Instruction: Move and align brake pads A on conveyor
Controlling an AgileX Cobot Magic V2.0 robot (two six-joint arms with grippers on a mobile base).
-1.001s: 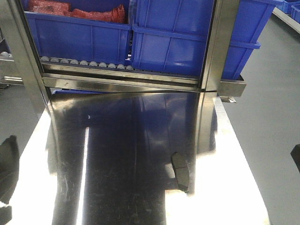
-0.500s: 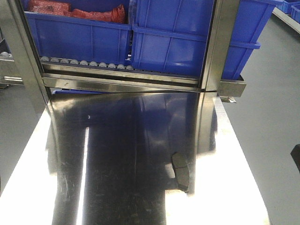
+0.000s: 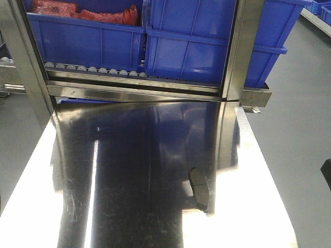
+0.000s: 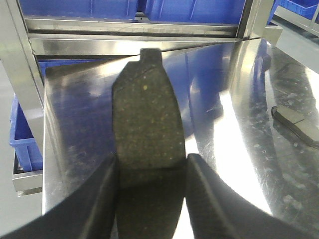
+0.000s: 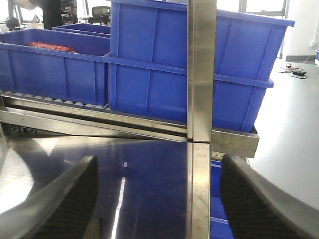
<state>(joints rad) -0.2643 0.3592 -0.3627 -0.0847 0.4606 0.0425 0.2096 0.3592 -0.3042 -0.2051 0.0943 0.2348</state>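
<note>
In the left wrist view my left gripper [image 4: 151, 164] is shut on a brake pad A [image 4: 147, 114], a dark grey oblong held lengthwise above the shiny steel table [image 4: 75, 129], its end tab pointing away. A second brake pad A [image 3: 199, 190] lies flat on the table's right part, also seen as the pad [image 4: 299, 124] at the right edge of the left wrist view. My right gripper [image 5: 158, 169] is open, with nothing between its fingers, facing the steel post [image 5: 201, 74]. A roller conveyor is in view behind the table. Part of my right gripper shows in the front view.
Blue bins [image 3: 191, 51] stand on a roller conveyor [image 3: 93, 68] behind the table; one holds red items [image 3: 83, 11]. A steel upright [image 3: 243, 46] rises at the table's back right. Part of my right gripper pokes in at the right edge. Grey floor lies on both sides.
A dark shape at the front view's left edge one second ago has left that view. The brake pad on the table has not moved.
</note>
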